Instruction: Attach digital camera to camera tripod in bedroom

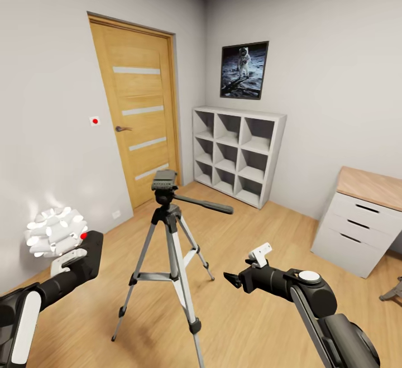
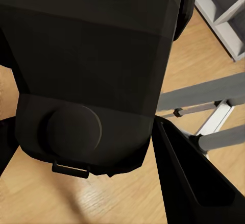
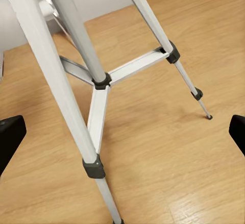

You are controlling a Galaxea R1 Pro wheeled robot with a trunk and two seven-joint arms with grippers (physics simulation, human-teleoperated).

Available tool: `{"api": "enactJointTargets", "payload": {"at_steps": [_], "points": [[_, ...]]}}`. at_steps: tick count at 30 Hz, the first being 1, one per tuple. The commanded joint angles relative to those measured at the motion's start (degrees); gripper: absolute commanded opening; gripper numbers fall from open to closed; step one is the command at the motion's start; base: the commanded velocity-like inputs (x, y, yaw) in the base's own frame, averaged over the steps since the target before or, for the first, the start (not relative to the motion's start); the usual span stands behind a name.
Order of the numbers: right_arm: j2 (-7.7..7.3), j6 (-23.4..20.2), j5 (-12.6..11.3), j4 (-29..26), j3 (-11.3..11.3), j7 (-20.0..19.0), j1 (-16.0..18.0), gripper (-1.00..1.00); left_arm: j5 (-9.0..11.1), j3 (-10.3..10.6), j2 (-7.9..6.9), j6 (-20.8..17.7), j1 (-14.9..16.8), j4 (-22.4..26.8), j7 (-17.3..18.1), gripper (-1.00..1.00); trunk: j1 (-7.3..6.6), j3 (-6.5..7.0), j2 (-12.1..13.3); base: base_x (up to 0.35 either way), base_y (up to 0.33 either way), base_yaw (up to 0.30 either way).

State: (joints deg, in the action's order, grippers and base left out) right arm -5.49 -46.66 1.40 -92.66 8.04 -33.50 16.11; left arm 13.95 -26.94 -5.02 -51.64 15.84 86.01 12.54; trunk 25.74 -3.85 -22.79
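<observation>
The camera tripod (image 1: 167,256) stands upright on the light wood floor of the bedroom (image 1: 312,105) before me, its three silver-grey legs spread and braced, black head bare, long pan handle projecting toward my right. I see the digital camera (image 1: 88,253), black with a red dot, raised off the floor to the tripod's left, below head height. From my left wrist, its dark body (image 2: 92,81) looms close before the legs.

Home bedroom: oak door (image 1: 137,116), cube shelves (image 1: 237,153), drawer chest (image 1: 360,223).
</observation>
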Motion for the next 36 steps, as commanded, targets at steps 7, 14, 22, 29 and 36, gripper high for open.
{"api": "enactJointTargets", "payload": {"at_steps": [7, 14, 22, 29, 36], "points": [[-0.24, -0.7, -0.3, -0.1, 0.0, -0.4, 0.0, 1.00, -0.2, 0.2, 0.01, -0.3, 0.1, 0.0, 0.6, -1.00, 0.04, -0.13, -0.1, 0.013, 0.019, 0.000], [-0.12, -2.0, -0.2, 0.0, 0.2, -8.6, 0.0, 1.00, -0.2, 0.3, -0.02, -0.5, 0.1, 0.1, 0.7, -1.00, 0.04, -0.13, -0.1, 0.002, 0.003, 0.000], [1.02, -2.0, 0.1, 2.0, 1.1, -11.9, 0.2, 1.00, -0.1, 2.0, -0.08, -0.9, 0.7, 0.1, 0.7, -1.00, 0.04, -0.13, -0.1, 0.000, 0.000, 0.000], [4.10, -1.4, 0.2, 4.7, 1.5, -12.2, 0.8, 1.00, -0.6, 4.2, -0.71, -1.1, 1.8, 0.2, 0.5, -1.00, 0.04, -0.13, -0.1, 0.000, 0.000, 0.000], [7.91, -1.0, 0.4, 8.2, 1.6, -12.2, 1.8, 1.00, -3.6, 6.2, -4.71, -0.7, 2.4, 0.8, 0.1, -1.00, 0.04, -0.13, -0.1, 0.000, 0.000, 0.000]]}}
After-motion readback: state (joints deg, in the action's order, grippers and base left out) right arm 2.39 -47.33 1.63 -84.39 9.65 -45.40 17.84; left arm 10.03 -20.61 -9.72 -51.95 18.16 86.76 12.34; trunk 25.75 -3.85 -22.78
